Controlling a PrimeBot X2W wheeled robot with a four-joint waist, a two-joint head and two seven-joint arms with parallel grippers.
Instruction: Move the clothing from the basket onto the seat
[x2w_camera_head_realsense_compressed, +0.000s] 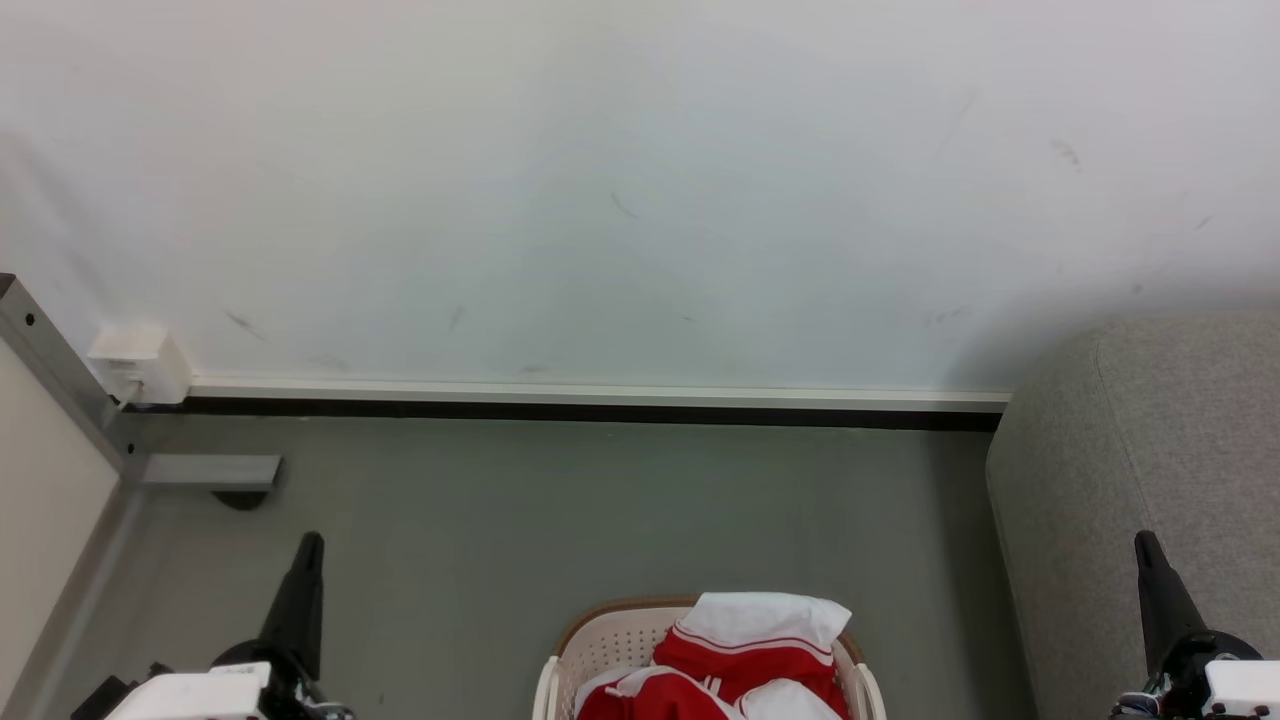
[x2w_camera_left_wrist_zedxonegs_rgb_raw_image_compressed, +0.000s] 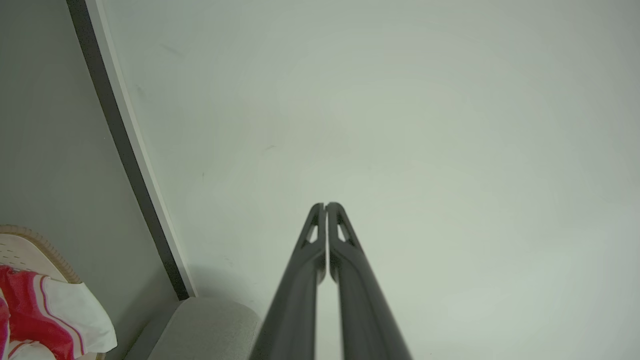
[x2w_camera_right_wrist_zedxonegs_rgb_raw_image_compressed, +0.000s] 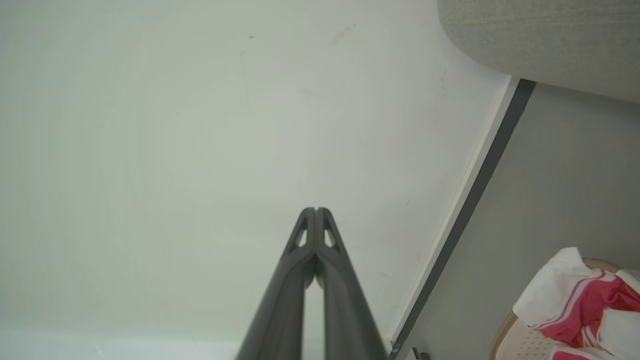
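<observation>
Now, clothing (x2w_camera_head_realsense_compressed: 745, 655): red and white with thin stripes, lying heaped in the basket (x2w_camera_head_realsense_compressed: 600, 640).
Basket: cream with little holes, sitting on the floor (x2w_camera_head_realsense_compressed: 500, 520) near the grey seat (x2w_camera_head_realsense_compressed: 1130, 450).
Left tool (x2w_camera_left_wrist_zedxonegs_rgb_raw_image_compressed: 325, 206): fingers pressing together, holding nothing.
Right tool (x2w_camera_right_wrist_zedxonegs_rgb_raw_image_compressed: 316, 210): fingers pressing together, facing the wall (x2w_camera_right_wrist_zedxonegs_rgb_raw_image_compressed: 150, 125).
Head view: showing a small white box (x2w_camera_head_realsense_compressed: 140, 362) by the wall.

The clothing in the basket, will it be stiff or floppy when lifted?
Probably floppy: the clothing lies crumpled, a white fold draping over the rim of the basket. Likely light, being thin fabric. The pieces lie piled together, so lifting one may drag another along.
</observation>
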